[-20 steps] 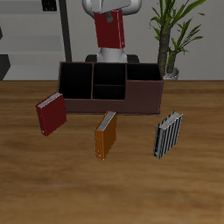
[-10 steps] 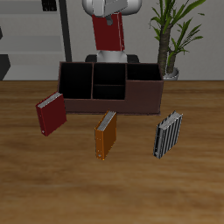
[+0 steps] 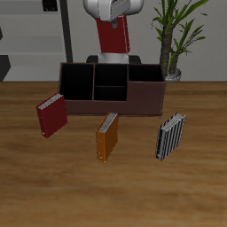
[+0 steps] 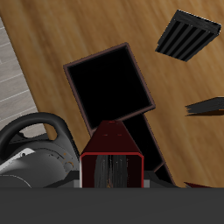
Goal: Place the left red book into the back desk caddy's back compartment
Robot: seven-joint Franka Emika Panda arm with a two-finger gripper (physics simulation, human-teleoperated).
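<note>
No brand, label or writing can be read on any cover or on the box; the thin bright-red hardcover book hangs upright in the air, clamped at its upper edge by the end effector, whose fingers are closed narrowly on it; in the wrist view the same red book shows end-on, its grey page block framed by the red cover, but the fingers themselves cannot be made out there.

The red book is above and slightly behind the long, low, dark reddish-brown desk caddy, not touching it; the caddy stands on the wooden worktop with its black-lined cells open to the top; the small square back compartment of its divided middle lies just below the book, at 6 o'clock from it.

On the worktop, at 7 o'clock from the caddy, a darker maroon-red book stands tilted; an orange book stands at 6 o'clock from the caddy; a black-and-white striped book stands at 5 o'clock; a green potted plant rises at 1 o'clock, behind the caddy.
</note>
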